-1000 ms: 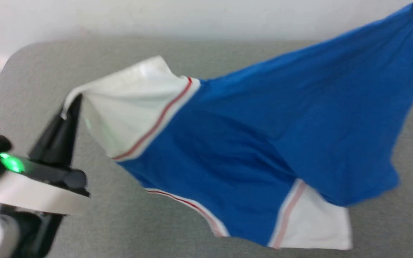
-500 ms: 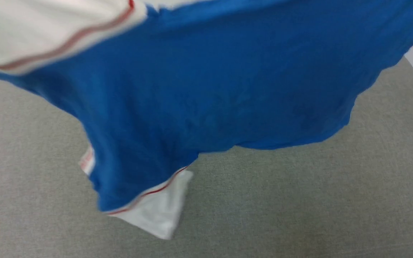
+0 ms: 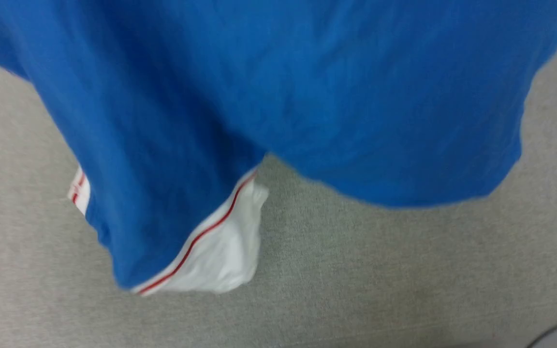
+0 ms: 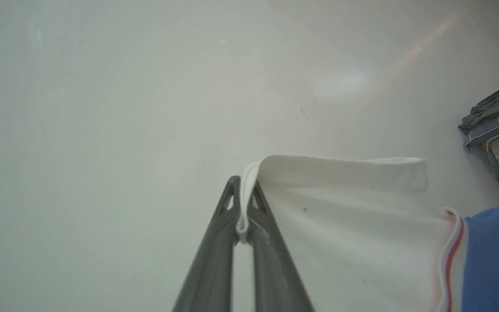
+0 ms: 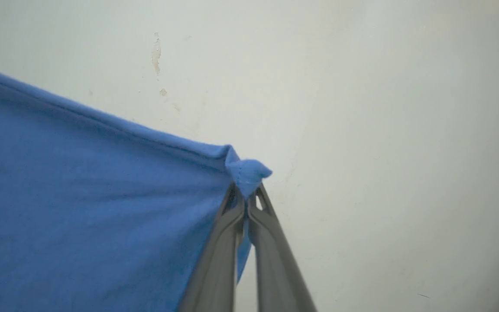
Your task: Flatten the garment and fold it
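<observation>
The garment (image 3: pixel 278 87), a royal-blue T-shirt, hangs in the air over the grey table (image 3: pixel 380 270) and covers the top of the head view. Its lower white sleeve (image 3: pixel 220 251) with red trim dangles close to the table. In the left wrist view my left gripper (image 4: pixel 244 197) is shut on the hem of the other white sleeve (image 4: pixel 340 216). In the right wrist view my right gripper (image 5: pixel 245 190) is shut on a corner of the blue cloth (image 5: pixel 80 208), which stretches away to the left. Lettering and number are hidden.
A pale wall (image 5: pixel 362 86) stands behind the raised grippers. A pile of grey folded cloth (image 4: pixel 496 115) lies at the right edge of the left wrist view. A dark cable (image 3: pixel 556 331) shows at the lower right corner of the head view.
The garment has been lifted higher and now fills the top of the head view; the left gripper has left that view. The hanging sleeve has risen with the garment. The camera has shifted.
</observation>
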